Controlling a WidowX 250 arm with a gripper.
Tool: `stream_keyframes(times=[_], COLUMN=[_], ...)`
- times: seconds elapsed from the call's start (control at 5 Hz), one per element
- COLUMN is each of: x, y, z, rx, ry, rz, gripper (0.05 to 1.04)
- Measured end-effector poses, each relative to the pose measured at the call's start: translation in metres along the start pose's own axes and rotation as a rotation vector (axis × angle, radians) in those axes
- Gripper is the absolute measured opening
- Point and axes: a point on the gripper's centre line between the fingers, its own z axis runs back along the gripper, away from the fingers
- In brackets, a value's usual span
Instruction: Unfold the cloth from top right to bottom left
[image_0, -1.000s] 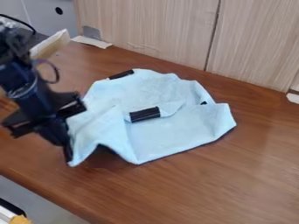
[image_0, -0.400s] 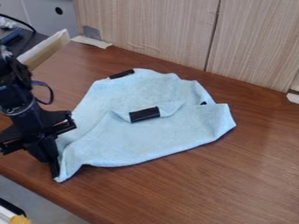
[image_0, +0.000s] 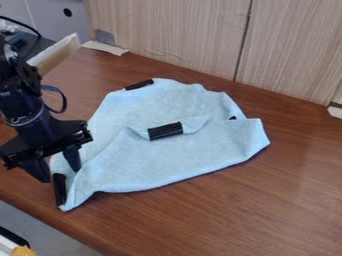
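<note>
Well now, the claw (image_0: 60, 175) hung at eight o'clock on the blue cloth (image_0: 174, 155), fingers spread apart near a black strip (image_0: 60, 190)! Partly folded, that cloth lay on the desk (image_0: 267, 210), a dark patch (image_0: 165, 131) mid-dial.

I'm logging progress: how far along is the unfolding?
The light-blue fabric cloth looks spread to lower left, its black-taped corner on the brown wooden table. Nothing is in hand: the black two-finger gripper is open. Probably left: the black-taped flap folded over mid-cloth.
</note>
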Motion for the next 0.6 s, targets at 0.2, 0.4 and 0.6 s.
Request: stream_keyframes(times=[0.2,0.4,0.6], x=[-0.002,-0.004,-0.004], y=[-0.001,-0.008,-0.016], z=[0.007,0.019,0.032], rx=[-0.005,-0.008,-0.033], ry=[-0.003,-0.011,-0.032], rz=[-0.003,-0.016,-0.037], gripper=[1.007,1.007,1.002])
